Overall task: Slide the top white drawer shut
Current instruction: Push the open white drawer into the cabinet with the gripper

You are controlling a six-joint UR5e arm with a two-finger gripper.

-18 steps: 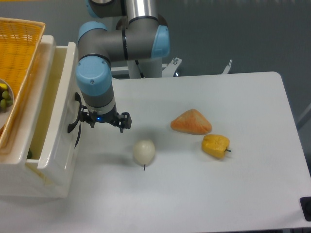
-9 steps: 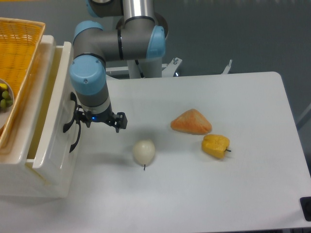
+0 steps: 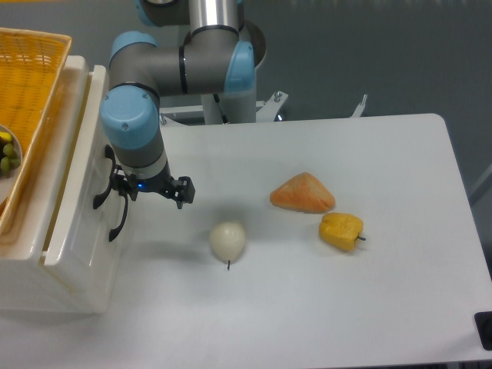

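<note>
The top white drawer (image 3: 77,177) juts only a little from the cabinet at the left, a narrow gap of its inside showing along its top edge. Its curved black handle (image 3: 98,198) sits on the panelled front. My gripper (image 3: 150,189) hangs pointing down right against that front, beside the handle, with its black fingers (image 3: 183,190) spread apart and nothing between them. The left finger is partly hidden against the drawer front.
The lower drawer (image 3: 92,269) with its own black handle (image 3: 119,223) sits below. A yellow wicker basket (image 3: 31,84) rests on the cabinet. A whitish onion (image 3: 227,240), an orange wedge (image 3: 303,193) and a yellow pepper (image 3: 341,230) lie on the table.
My gripper has moved left, and the top drawer front has slid left with it, so the gap showing the drawer's inside has narrowed.
</note>
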